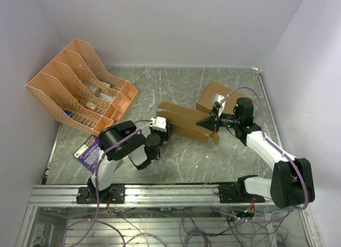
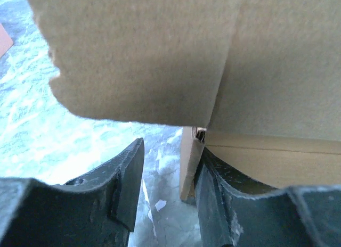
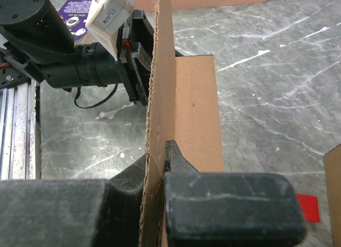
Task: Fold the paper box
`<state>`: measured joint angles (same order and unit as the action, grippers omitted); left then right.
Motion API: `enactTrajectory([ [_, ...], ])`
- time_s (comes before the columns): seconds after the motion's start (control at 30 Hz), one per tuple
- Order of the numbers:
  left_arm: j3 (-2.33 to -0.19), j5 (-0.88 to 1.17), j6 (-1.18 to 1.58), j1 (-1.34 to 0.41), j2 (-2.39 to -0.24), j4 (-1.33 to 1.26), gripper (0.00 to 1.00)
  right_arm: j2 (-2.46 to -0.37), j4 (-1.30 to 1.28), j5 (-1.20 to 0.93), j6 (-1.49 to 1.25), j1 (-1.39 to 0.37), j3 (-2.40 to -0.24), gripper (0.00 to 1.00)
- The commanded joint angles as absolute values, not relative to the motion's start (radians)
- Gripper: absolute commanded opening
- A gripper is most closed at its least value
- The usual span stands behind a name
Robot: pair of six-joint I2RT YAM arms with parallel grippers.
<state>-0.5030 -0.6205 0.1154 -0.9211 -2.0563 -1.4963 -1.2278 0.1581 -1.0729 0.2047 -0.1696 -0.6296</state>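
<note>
Brown cardboard: the paper box point(image 1: 184, 124) lies half-formed on the counter point(image 1: 176, 164) between both arms. The right jaws pinch shut on its upright edge, seemingly anchoring it. The left jaws stand partly open around a corner, ungripped, likely lining up a fold.

Even, soft light fills the top view, with faint shadows on the table point(image 1: 186, 157). In the left wrist view the box point(image 2: 160, 55) is close and blurred, the table washed pale. The right wrist view is sharp farther off, soft up close.

paper box point(image 2: 138, 55) cropped, organizer point(image 1: 53, 83) contents unreadable
</note>
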Motion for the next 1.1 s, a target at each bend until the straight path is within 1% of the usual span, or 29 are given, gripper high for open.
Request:
enactTrajectory([
  [0.0,-0.476,-0.651,0.110,-0.919,-2.041,-1.727,0.53,-1.235,0.148,-1.062,0.187,-0.170,-0.620,0.00],
  [0.07,-0.459,-0.639,0.115,-0.919,-2.031,-1.728,0.55,-1.235,0.145,-1.051,0.186,-0.170,-0.622,0.00],
  [0.1,-0.446,-0.631,0.116,-0.920,-2.024,-1.727,0.61,-1.235,0.142,-1.042,0.186,-0.169,-0.625,0.00],
  [0.23,-0.384,-0.593,0.132,-0.919,-1.972,-1.728,0.72,-1.239,0.141,-1.029,0.186,-0.170,-0.634,0.00],
  [0.27,-0.356,-0.578,0.136,-0.920,-1.952,-1.729,0.78,-1.240,0.143,-1.027,0.181,-0.169,-0.636,0.00],
  [0.33,-0.309,-0.544,0.133,-0.920,-1.898,-1.727,0.80,-1.244,0.153,-1.020,0.170,-0.169,-0.640,0.00],
  [0.4,-0.257,-0.519,0.138,-0.920,-1.826,-1.727,0.90,-1.247,0.160,-1.013,0.166,-0.169,-0.648,0.00],
  [0.5,-0.182,-0.465,0.161,-0.920,-1.698,-1.700,0.95,-1.251,0.167,-1.008,0.165,-0.169,-0.668,0.00],
  [0.57,-0.155,-0.418,0.189,-0.915,-1.547,-1.570,0.97,-1.254,0.171,-1.008,0.172,-0.168,-0.686,0.00],
  [0.6,-0.160,-0.389,0.209,-0.904,-1.463,-1.454,0.98,-1.256,0.170,-1.010,0.180,-0.168,-0.696,0.00],
  [0.7,-0.262,-0.287,0.268,-0.852,-1.211,-0.956,0.99,-1.261,0.167,-1.013,0.207,-0.167,-0.721,0.00],
  [0.73,-0.304,-0.251,0.264,-0.833,-1.151,-0.838,0.99,-1.261,0.167,-1.014,0.219,-0.167,-0.725,0.00],
  [0.8,-0.362,-0.172,0.253,-0.788,-1.063,-0.689,0.99,-1.260,0.175,-1.015,0.228,-0.166,-0.727,0.00],
  [0.9,-0.428,-0.033,0.301,-0.668,-0.996,-0.552,0.99,-1.256,0.203,-1.016,0.237,-0.166,-0.725,0.00],
  [0.97,-0.491,0.062,0.345,-0.571,-0.993,-0.440,0.99,-1.253,0.214,-1.024,0.239,-0.161,-0.734,0.00],
  [1.0,-0.523,0.103,0.361,-0.550,-1.001,-0.415,1.00,-1.254,0.211,-1.032,0.239,-0.159,-0.742,0.00],
  [1.07,-0.578,0.176,0.378,-0.503,-1.018,-0.352,0.95,-1.260,0.184,-1.048,0.246,-0.157,-0.770,0.00],
])
